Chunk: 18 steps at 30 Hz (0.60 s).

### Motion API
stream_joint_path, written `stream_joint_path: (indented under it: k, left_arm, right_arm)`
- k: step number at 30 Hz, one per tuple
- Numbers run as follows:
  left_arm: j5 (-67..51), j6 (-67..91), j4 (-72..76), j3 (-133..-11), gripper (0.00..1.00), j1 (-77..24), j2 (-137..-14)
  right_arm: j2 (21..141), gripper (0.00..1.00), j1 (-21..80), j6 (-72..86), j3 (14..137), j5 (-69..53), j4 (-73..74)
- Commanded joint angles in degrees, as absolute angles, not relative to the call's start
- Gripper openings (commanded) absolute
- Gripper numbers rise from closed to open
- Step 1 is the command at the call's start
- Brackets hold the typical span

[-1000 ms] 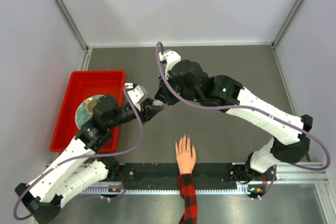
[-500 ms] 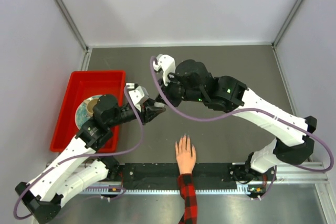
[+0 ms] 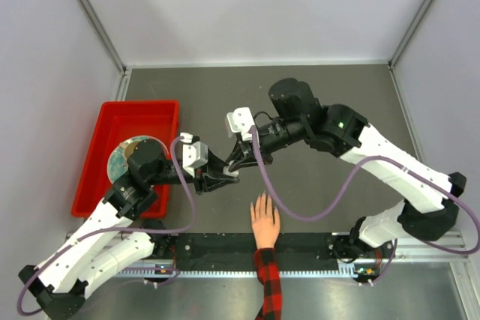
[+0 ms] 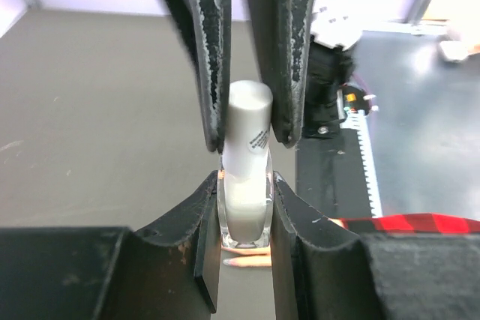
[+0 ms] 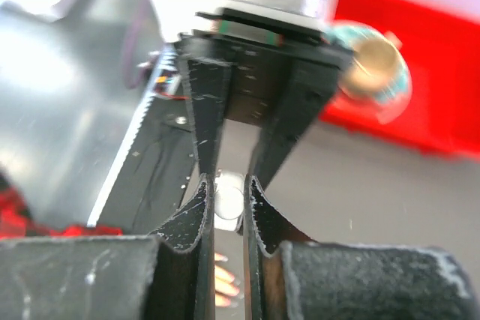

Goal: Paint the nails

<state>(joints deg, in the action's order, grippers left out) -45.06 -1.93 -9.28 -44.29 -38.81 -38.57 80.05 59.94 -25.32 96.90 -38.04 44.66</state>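
My left gripper (image 3: 227, 177) is shut on a small clear glass bottle (image 4: 244, 211) of white polish and holds it upright above the table. My right gripper (image 3: 238, 161) comes from above and is shut on the bottle's white cap (image 4: 250, 119), which also shows between its fingertips in the right wrist view (image 5: 229, 201). A light-skinned hand (image 3: 264, 220) with a red-and-black plaid sleeve (image 3: 269, 282) lies flat just right of and nearer than the bottle. Its nails (image 3: 262, 199) are tiny; fingertips (image 4: 247, 262) show under the bottle.
A red bin (image 3: 96, 157) holding a round teal and gold object (image 3: 129, 154) stands at the left. A black rail (image 3: 225, 252) runs along the near edge. Grey walls enclose the table.
Both grippers have moved together nearer, toward the hand, with the bottle between them. The right arm's wrist has swung round and nearer.
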Motion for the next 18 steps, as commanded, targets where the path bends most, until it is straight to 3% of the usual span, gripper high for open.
stream_joint_path:
  k: [1,3,6,7,8,10,12,18]
  left_arm:
    - [-47.29,-2.37,-6.24,-45.79,0.00,-38.32,-38.32]
    - [-45.80,-2.46,-7.29,-46.23,0.00,-38.32,-38.41]
    - [-42.12,-2.64,-8.00,-46.76,0.00,-38.32,-38.23]
    - [-40.97,-2.72,-8.35,-47.02,0.00,-38.32,-38.23]
    - [-39.56,-2.72,-8.52,-47.11,0.00,-38.32,-38.23]
    - [-35.01,-2.72,-8.53,-47.02,0.00,-38.32,-38.14]
    - [-32.01,-2.81,-8.35,-46.76,0.00,-38.32,-38.06]
    - [-22.07,-2.90,-7.82,-46.14,0.00,-38.32,-37.97]
  right_arm:
    - [85.51,0.00,57.48,-42.53,103.53,-60.99,56.68]
    - [86.92,0.00,57.30,-42.63,104.94,-58.56,56.87]
    - [86.14,0.39,57.30,-32.93,104.25,-47.79,51.53]
    - [85.26,0.59,57.30,-28.96,103.02,-43.90,45.76]
    - [84.30,0.64,57.48,-25.00,100.66,-39.86,42.57]
    - [81.31,0.71,57.39,-13.49,98.88,-27.38,38.60]
    - [79.72,0.72,57.39,-3.06,98.44,-16.59,37.00]
    - [75.85,0.66,57.83,21.21,97.73,2.06,40.42]
